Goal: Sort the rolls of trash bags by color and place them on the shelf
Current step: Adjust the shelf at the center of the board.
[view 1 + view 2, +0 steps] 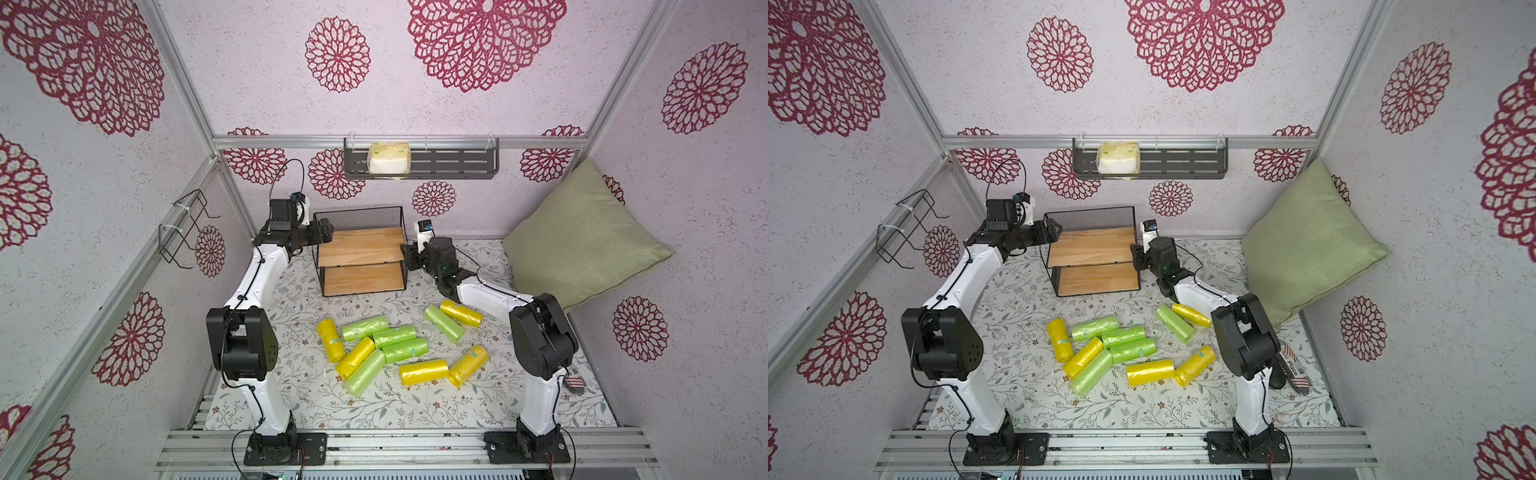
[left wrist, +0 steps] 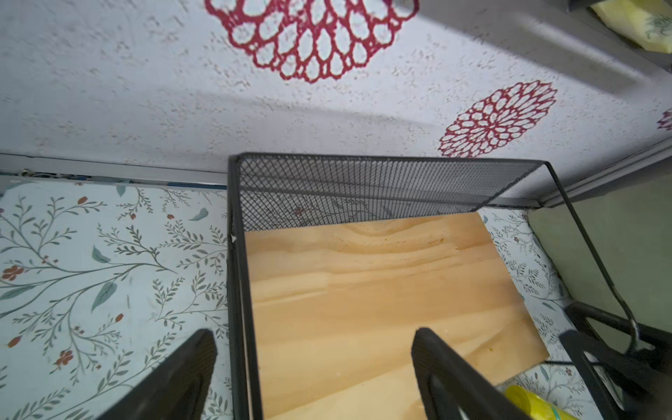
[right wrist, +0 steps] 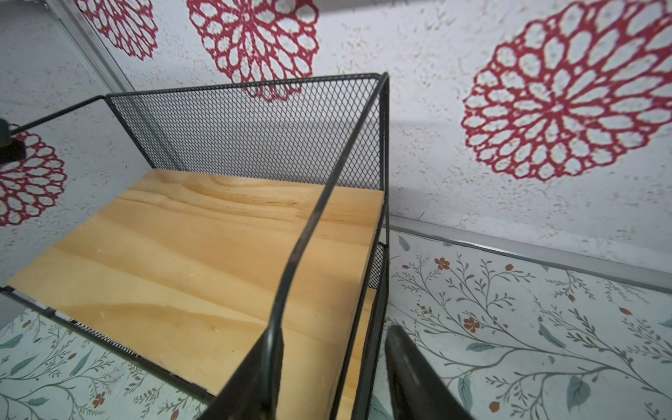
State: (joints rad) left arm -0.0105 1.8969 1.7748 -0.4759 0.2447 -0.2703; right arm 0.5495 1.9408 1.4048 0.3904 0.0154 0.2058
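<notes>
Logging the rolls of trash bags (image 1: 395, 336) as all lying on their sides on the floral table cover (image 1: 291, 399), in front of the shelf (image 1: 359, 245) and apart from it, none on its boards. Counting five green and five yellow in both top views, long axes running every way: three middle green ones roughly side to side, the leftmost yellow nearly front to back, a green-yellow pair at far right lying parallel on a diagonal. Noting the shelf standing upright near the back wall (image 1: 257, 83), long axis side to side, mesh back to that wall, open front facing the rolls. Seeing the left gripper (image 2: 312, 338) spread wide, straddling the shelf's left frame. Seeing the right gripper (image 3: 332, 336) set narrow around the shelf's right side wire, possibly pinching it, not clear enough to tell. Losing only the back of the lower board under the upper one. Catching only the end of one yellow roll (image 2: 534, 403) at the left wrist view's edge. Marking a green pillow (image 1: 582, 232) leaning in the right corner, a dark slotted wall rack (image 1: 457, 160) holding a pale packet (image 1: 390, 160), and red flower prints on the walls.
</notes>
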